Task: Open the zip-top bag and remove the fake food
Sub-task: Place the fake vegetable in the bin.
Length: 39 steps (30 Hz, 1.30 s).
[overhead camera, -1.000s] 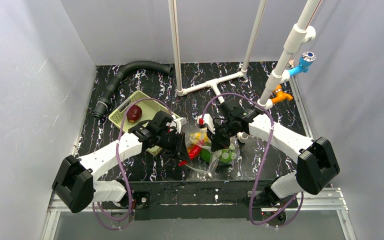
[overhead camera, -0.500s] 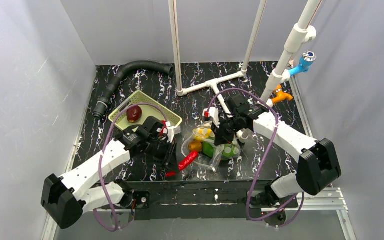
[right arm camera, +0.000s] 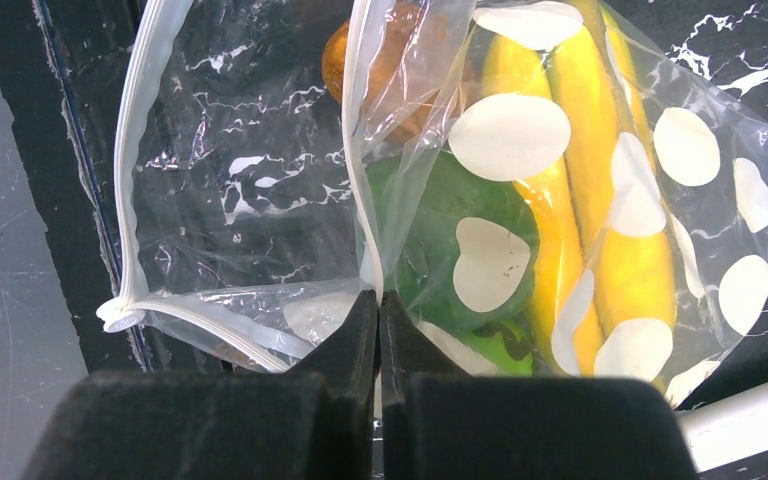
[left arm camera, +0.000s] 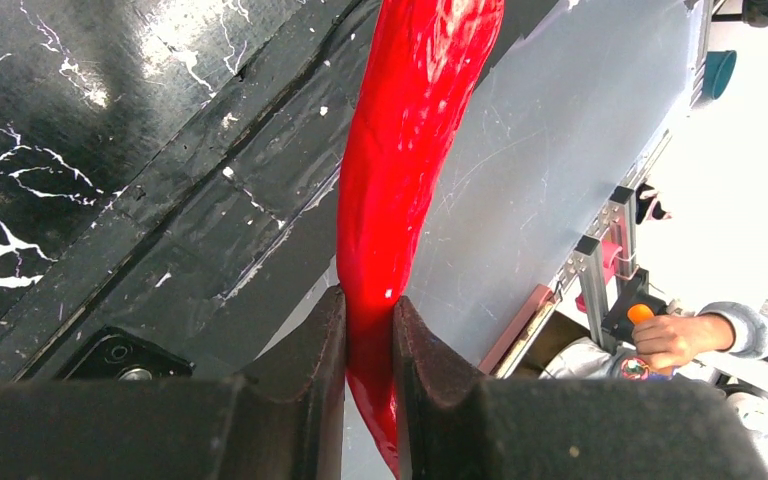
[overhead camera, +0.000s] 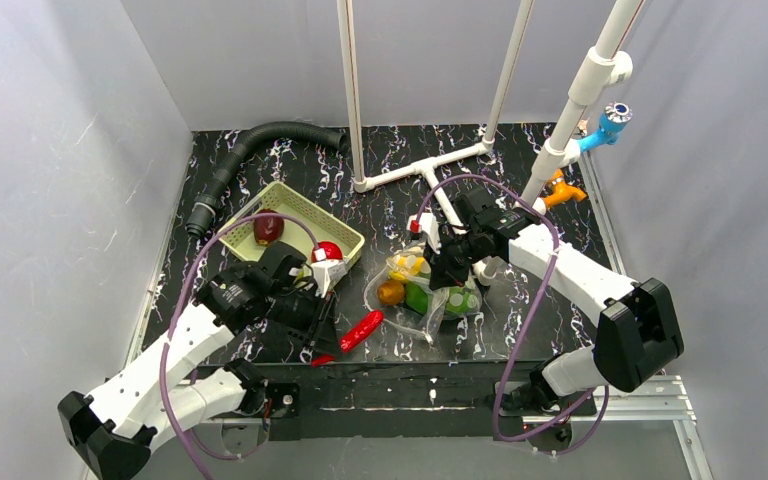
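Left tool (left arm camera: 368, 330) tight around red pepper (left arm camera: 410, 150), far end cut off; right tool (right arm camera: 379, 320) pinching zip-top bag (right arm camera: 510, 135)

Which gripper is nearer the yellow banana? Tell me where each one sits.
Right. The right gripper pinches the zip-top bag beside the banana; the left gripper holds a red pepper near the table's front edge.

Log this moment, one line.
left gripper: shut on red chili pepper | right gripper: shut on zip-top bag | inside bag: banana, green piece, orange piece
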Available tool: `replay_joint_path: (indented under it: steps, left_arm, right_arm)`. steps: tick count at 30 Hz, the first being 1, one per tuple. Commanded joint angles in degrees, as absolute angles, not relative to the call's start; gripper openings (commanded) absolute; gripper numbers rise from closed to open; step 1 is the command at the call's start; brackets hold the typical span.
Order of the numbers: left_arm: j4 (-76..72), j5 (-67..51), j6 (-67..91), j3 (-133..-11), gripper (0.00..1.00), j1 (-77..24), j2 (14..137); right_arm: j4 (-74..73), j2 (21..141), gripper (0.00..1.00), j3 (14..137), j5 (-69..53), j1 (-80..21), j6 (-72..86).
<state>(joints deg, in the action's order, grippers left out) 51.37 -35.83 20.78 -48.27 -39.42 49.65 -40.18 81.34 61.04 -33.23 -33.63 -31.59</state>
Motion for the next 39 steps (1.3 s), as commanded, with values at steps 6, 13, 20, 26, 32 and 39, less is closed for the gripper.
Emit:
replay_joint_path:
  steps: [6,13,20,26,32,39]
  left_arm:
    - [55.28,-34.19,19.66,-52.46,0.0,-38.5,47.39]
    - [55.52,-29.44,20.52,-53.02,0.0,-37.98,45.01]
    - [51.93,-22.5,22.89,-52.66,0.0,-37.21,43.5]
    - [47.05,-13.82,26.46,-50.79,0.0,-36.8,40.91]
    - [44.58,-8.39,29.16,-48.45,0.0,-36.41,39.92]
    - [41.66,2.84,36.54,-46.75,0.0,-35.18,41.98]
  right_arm:
    - [-38.94,79.31,0.01,60.95,-34.8,-32.53,-30.98]
    - [-39.07,79.28,0.01,60.91,-35.22,-32.45,-31.1]
    - [-39.11,79.03,0.01,60.82,-35.42,-32.44,-31.14]
    - [-39.11,78.93,0.01,60.75,-35.51,-32.34,-31.23]
    - [-38.94,78.83,0.01,60.51,-35.66,-32.25,-31.22]
    - [-38.93,78.49,0.01,60.4,-35.77,-32.17,-31.22]
